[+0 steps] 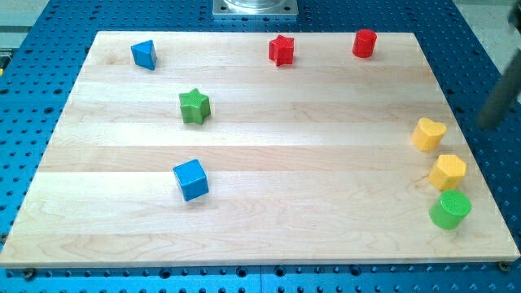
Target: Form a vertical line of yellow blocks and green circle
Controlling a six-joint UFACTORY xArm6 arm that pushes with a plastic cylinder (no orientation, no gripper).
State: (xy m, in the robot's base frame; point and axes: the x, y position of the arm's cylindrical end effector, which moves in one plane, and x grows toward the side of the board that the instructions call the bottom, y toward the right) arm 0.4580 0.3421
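A yellow heart-shaped block (428,133), a yellow hexagon block (448,172) and a green circle block (450,209) stand in a near-vertical column at the right side of the wooden board (309,171). The column slants slightly to the view's right toward the bottom. The dark rod enters blurred at the view's right edge. My tip (487,123) is off the board's right edge, to the right of and slightly above the yellow heart block, touching no block.
A blue triangle block (144,54) sits at the top left, with a red star (281,50) and a red cylinder (364,43) along the top edge. A green star (194,106) and a blue cube (190,179) sit left of centre. A blue perforated table surrounds the board.
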